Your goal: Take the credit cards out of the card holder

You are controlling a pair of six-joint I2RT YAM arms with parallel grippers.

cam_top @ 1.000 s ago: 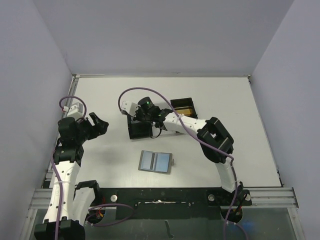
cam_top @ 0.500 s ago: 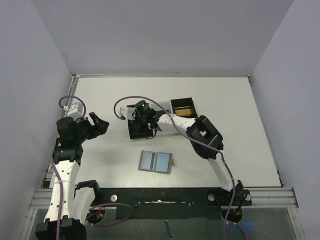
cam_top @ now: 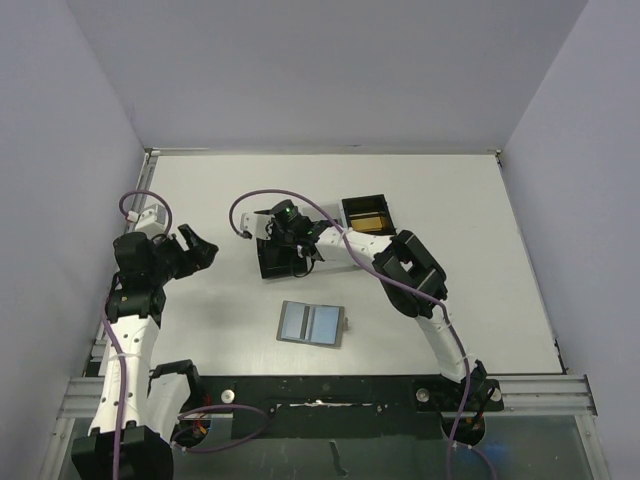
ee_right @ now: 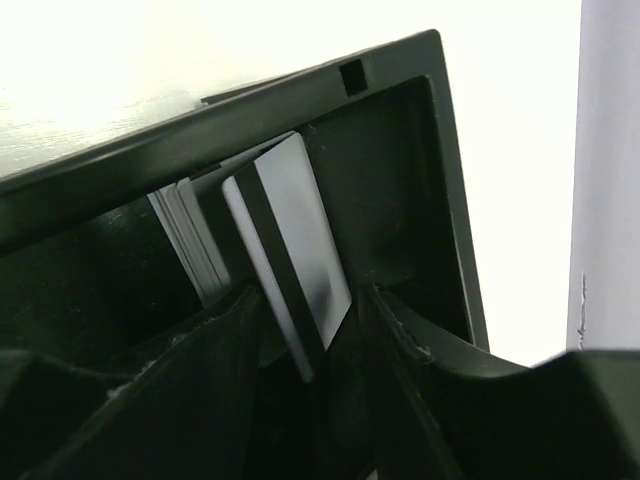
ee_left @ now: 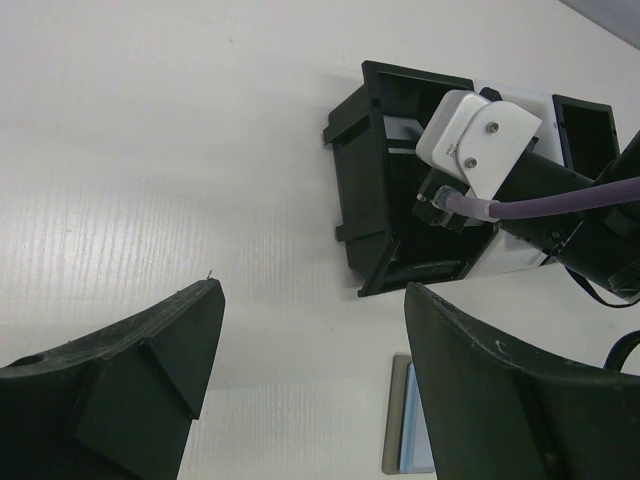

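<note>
White tabletop (cam_top: 450, 250) carries everything. Left arm (cam_top: 130, 330) is bent up left of the tray. Right arm (cam_top: 420, 280) reaches from the tray's right side across and into it.

Tray (cam_top: 268, 268) is black and white and sits mid-tabletop. The right arm covers its middle. The black compartment at its right end holds a gold item (cam_top: 368, 221).

Card holder (cam_top: 312, 323) is on bare tabletop on the arm-base side of the tray, near it but apart. It lies open and flat with the blue-grey two-panel inside facing up. Can't tell if any cards are in it. The left wrist view shows only a corner of it (ee_left: 410, 432), below the tray (ee_left: 350, 190).

Left claw (cam_top: 197, 248) hangs left of the tray, well apart. Its jaws are wide with nothing between them, and the left wrist view (ee_left: 312, 292) shows bare tabletop through the gap.

Right claw (ee_right: 310, 298) is down inside the tray's left black compartment (ee_right: 425, 190). Its jaws are narrowly parted, and one card (ee_right: 300, 250) stands tilted in the gap. The gap looks wider than the card is thick. Can't tell if either finger touches it.

Pale card edges (ee_right: 185, 235) stand in the same compartment, just left of that card, against the tray wall.
</note>
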